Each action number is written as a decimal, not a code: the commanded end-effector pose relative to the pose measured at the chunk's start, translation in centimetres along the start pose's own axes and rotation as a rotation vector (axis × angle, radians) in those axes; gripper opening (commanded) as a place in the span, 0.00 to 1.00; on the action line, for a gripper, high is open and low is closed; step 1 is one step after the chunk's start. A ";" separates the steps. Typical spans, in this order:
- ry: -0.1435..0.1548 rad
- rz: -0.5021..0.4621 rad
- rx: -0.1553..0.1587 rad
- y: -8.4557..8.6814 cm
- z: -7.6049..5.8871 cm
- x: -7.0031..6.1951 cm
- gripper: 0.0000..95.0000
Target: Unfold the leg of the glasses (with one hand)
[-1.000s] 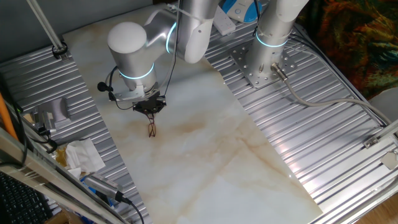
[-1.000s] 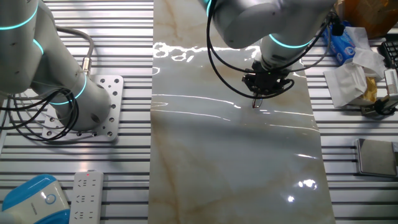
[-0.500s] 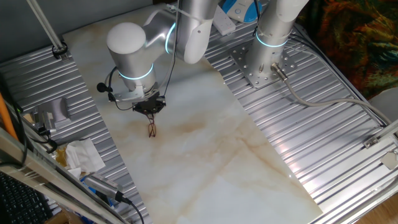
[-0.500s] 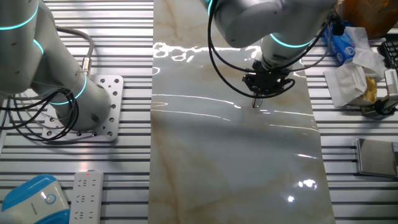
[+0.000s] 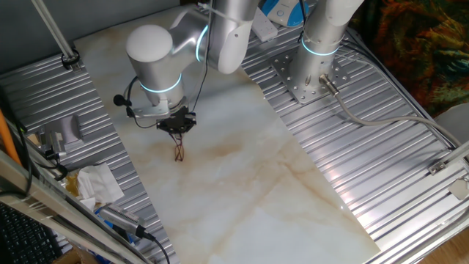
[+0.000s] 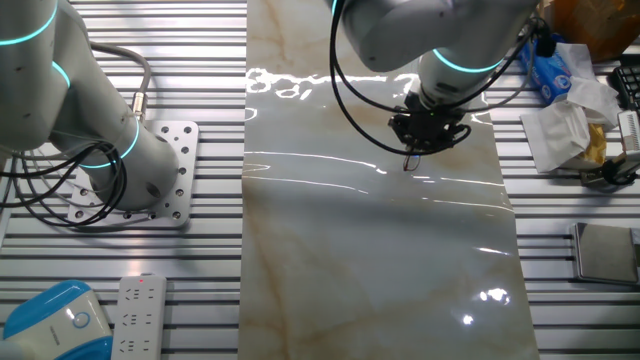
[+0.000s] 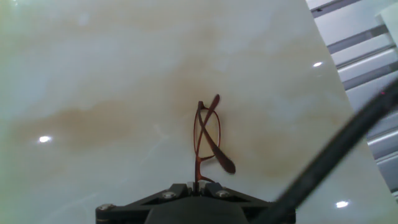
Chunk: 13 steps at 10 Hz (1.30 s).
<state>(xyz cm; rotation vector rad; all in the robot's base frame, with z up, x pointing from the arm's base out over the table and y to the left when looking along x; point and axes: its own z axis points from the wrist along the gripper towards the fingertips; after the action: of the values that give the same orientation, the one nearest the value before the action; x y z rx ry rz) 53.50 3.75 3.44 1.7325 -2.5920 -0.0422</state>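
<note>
Both fixed views show the bench (image 5: 242,183), a pale marbled slab with tan streaks, flanked on either side by ribbed metal panels (image 5: 381,161). A second arm's grey base (image 6: 130,170) is bolted to a plate on one panel, well apart from the work. The working arm (image 5: 157,62) bends down over the slab with its wrist pointing straight at the surface. Its gripper (image 5: 176,133) hangs just above the slab. Crumpled white paper (image 5: 99,183) lies on the ribbed panel near the bench edge.

The glasses (image 7: 207,140) hang from the gripper's tip (image 7: 198,184) over a tan streak of the slab, in the hand view's middle; whether their far end touches it I cannot tell. The thin reddish-brown frame stands on edge, with one slim wire leg crossing the rim and ending in a darker tip. The jaws are closed on the near end of the frame, pinching the wire between them.
</note>
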 end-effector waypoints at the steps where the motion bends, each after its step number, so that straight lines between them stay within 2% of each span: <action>1: 0.012 0.022 -0.007 0.2 -0.3 0.0 0.00; 4: 0.000 0.068 -0.010 0.5 -0.8 -0.1 0.00; 7: -0.031 0.156 -0.015 0.8 -1.2 -0.1 0.00; 9: -0.028 0.185 -0.014 0.9 -1.5 -0.1 0.00; 13: -0.043 0.262 -0.001 1.2 -1.8 -0.1 0.00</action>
<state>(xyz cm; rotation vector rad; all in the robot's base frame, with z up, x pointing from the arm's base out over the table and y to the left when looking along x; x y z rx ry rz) 52.52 4.33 5.26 1.3992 -2.8197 -0.0759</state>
